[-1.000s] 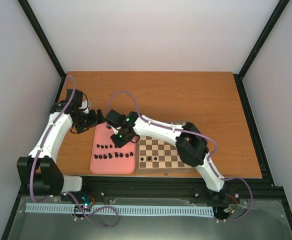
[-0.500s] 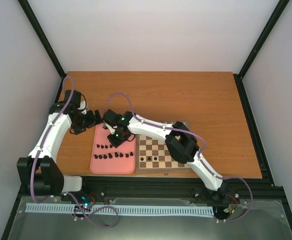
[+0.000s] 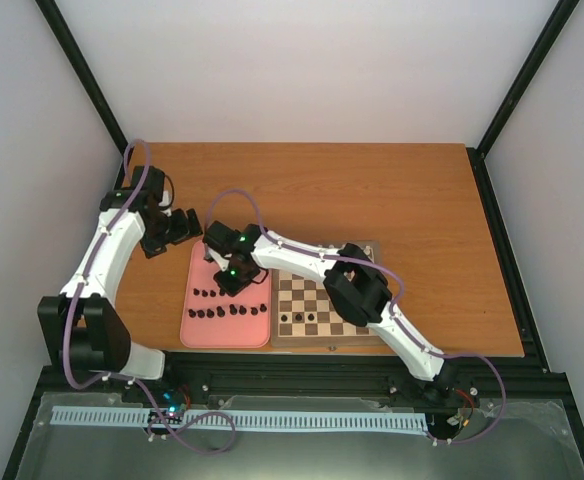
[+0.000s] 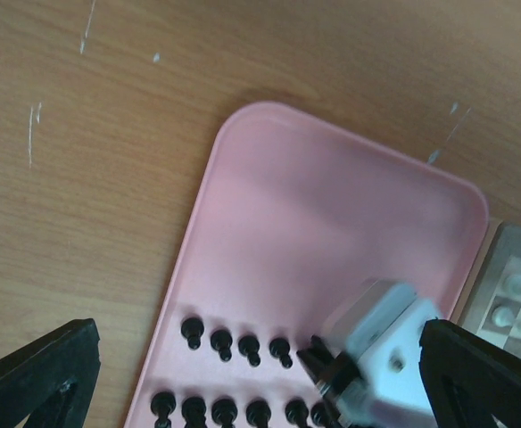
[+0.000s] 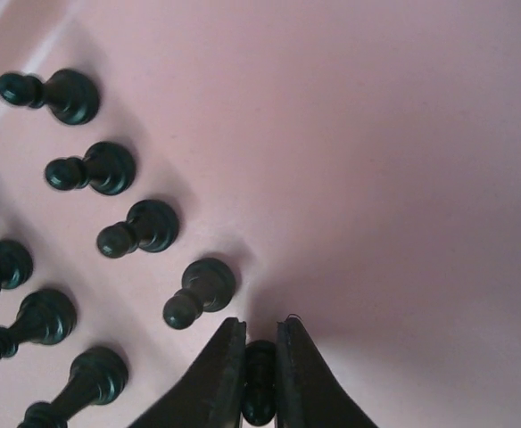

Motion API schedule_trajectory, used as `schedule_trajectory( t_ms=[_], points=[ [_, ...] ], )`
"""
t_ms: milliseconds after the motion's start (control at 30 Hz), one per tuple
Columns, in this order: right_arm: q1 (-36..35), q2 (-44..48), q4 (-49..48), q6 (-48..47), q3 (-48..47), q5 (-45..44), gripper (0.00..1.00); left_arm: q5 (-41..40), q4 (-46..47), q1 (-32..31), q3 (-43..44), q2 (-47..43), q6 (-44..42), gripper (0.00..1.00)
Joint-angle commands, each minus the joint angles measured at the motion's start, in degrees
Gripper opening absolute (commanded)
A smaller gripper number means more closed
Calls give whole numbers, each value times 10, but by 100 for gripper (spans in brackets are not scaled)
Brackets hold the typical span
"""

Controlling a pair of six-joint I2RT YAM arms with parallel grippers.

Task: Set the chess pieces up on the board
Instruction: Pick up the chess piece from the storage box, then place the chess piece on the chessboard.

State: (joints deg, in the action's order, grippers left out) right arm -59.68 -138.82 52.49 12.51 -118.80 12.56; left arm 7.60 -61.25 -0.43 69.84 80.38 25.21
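Now, at the bench's (image 3: 372, 190) near edge, the board (image 3: 317, 300) carries only a few chess pieces (image 3: 297, 318) on its nearest rows. The pink tray (image 5: 403, 178) just beside its left edge holds the others in two rows. Over the tray's far row our right pincer (image 5: 260, 357), whose jaws stood half apart a second ago, has drawn them together on a black piece (image 5: 260, 401) at the row's right end. Farther out, past the tray's far-left corner, our left pincer (image 3: 177, 228) has backed away and hangs with jaws wide apart, holding nothing. We judge the pick made; carrying it across to the board should come next.
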Motion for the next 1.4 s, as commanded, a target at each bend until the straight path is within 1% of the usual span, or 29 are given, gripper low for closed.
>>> schedule_trajectory(
  t_ms=[0,100,233,367,500,567,667,833,933,1033,1167,1267,1367],
  points=[
    [-4,-6,5,-6,-14,0,8,-22,-9,-3,58,23,19,100],
    [-4,7,5,-9,-10,-10,6,-21,-10,-2,69,35,20,100],
    [0,32,3,-13,-6,-33,5,-25,-3,-2,64,44,25,100],
    [7,77,-2,-10,9,-56,5,-32,1,-3,69,59,26,100],
    [17,134,-2,2,45,-85,5,-36,-3,-2,93,73,28,100],
    [25,171,-4,12,80,-103,5,-31,-15,4,114,77,29,100],
    [41,236,-9,27,155,-125,5,-2,-25,19,155,65,28,100],
    [66,346,-2,52,302,-142,5,33,-48,19,240,38,22,100],
    [76,404,-2,69,387,-142,5,16,-52,18,291,1,23,100],
    [79,449,-3,88,458,-137,5,11,-29,10,292,-41,19,100],
    [80,497,-4,113,526,-129,5,40,-13,9,287,-48,9,100],
    [79,520,0,126,560,-127,5,64,-16,8,301,-37,14,100],
    [79,529,-8,135,580,-116,5,78,-8,8,294,-40,28,100]
  ],
)
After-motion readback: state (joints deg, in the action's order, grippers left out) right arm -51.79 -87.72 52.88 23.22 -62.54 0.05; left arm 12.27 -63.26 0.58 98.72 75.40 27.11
